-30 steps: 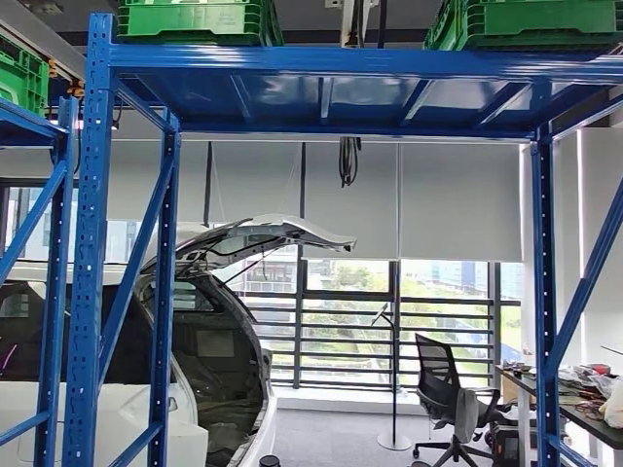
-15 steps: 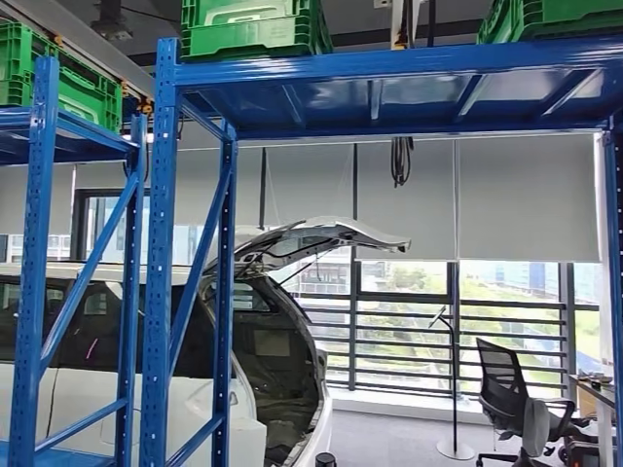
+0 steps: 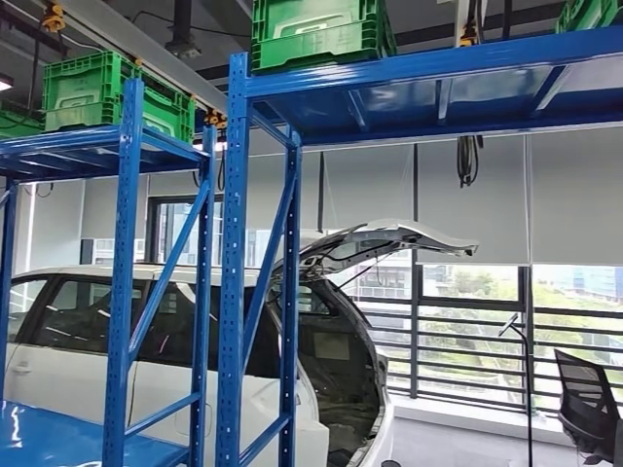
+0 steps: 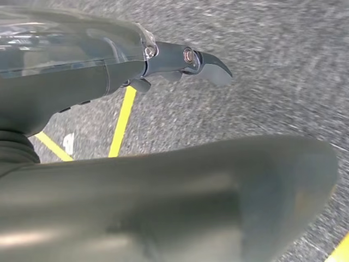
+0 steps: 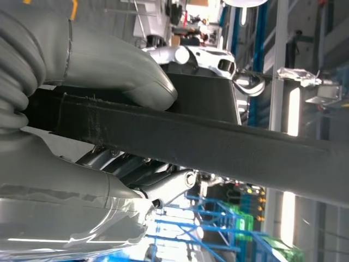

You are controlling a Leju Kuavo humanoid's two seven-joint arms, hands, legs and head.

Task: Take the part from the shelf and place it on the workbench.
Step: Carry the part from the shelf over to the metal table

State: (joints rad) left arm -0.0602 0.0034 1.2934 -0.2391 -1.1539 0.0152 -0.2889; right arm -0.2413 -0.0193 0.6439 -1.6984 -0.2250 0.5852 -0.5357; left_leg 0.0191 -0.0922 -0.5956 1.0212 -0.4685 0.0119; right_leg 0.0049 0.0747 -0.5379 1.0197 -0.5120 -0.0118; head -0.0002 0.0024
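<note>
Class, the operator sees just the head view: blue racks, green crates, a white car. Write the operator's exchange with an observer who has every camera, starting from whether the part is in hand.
Operator: Is the right hand carrying anything?
Observer: Yes. The right hand grips a long black part, thumb over one face.
Operator: And the left hand?
Observer: The left hand holds nothing; it hangs above grey floor marked with a yellow line.

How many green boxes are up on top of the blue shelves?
4 in the head view: one green crate on the nearer rack, one at the top right corner, and two on the left rack. More may be hidden.
</note>
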